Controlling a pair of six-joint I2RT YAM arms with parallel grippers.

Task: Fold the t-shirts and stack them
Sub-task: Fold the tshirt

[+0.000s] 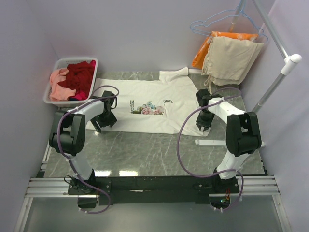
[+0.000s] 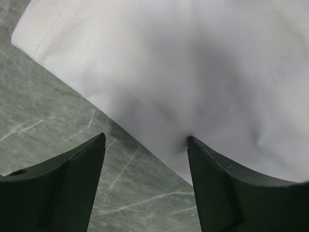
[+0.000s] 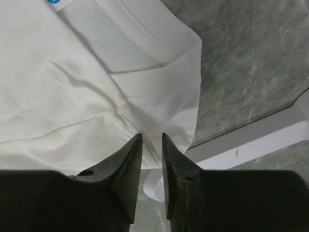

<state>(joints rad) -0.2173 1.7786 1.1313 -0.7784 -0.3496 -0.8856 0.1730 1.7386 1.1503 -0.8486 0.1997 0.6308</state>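
**A:** What could go wrong from here?

**B:** The white short-sleeved cotton t-shirt with the rose print [image 1: 145, 104] lies with one side folded over on the grey marble desk [image 1: 145, 154]. The right jaws sit at its very edge beside the collar. A shallow bite there could slip off, or catch one layer only and drag the fold crooked. A white metal bar [image 3: 251, 137] lies just beside them too.

**A:** And the jaws themselves?

**B:** The right jaws are narrow, with a slit between them. I cannot tell whether cloth is pinched. The left jaws are wide and hold nothing. One finger [image 2: 217, 193] touches the shirt's opposite edge, and the other is over bare desk.
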